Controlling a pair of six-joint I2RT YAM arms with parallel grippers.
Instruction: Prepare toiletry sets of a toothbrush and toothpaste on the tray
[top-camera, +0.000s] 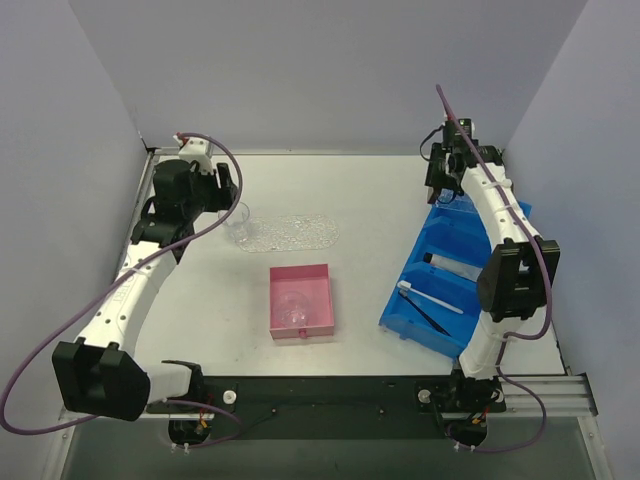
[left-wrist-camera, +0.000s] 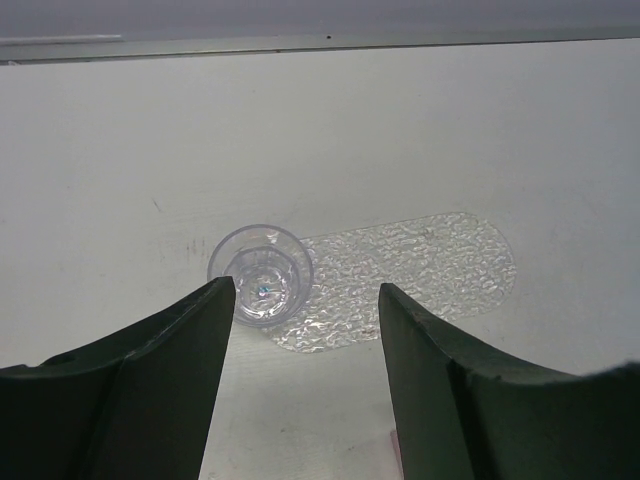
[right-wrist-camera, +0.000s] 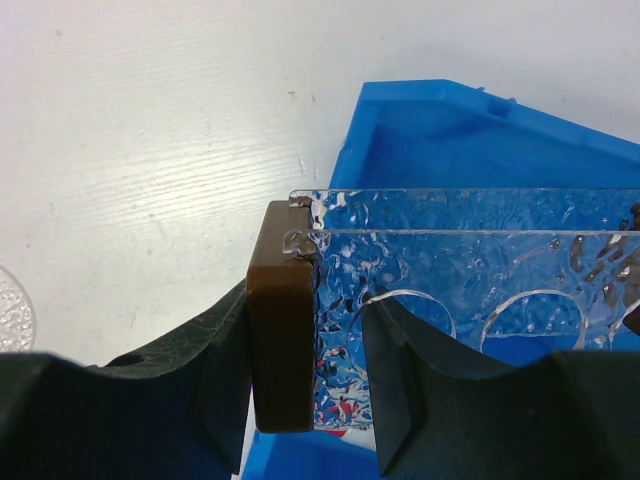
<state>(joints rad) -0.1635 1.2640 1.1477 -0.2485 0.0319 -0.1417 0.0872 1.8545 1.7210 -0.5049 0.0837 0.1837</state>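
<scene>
My right gripper is shut on a clear holder, clamping its brown end block. The holder's clear bumpy plates with round cut-outs hang over the far end of the blue bin. A silver-grey toothpaste, a white toothbrush and a dark toothbrush lie in that bin. My left gripper is open and holds nothing. It hovers just short of an upright clear cup.
A flat oval sheet of the same bumpy clear plastic lies on the table beside the cup. A pink box nearer the front holds another clear cup. Grey walls close in the back and both sides.
</scene>
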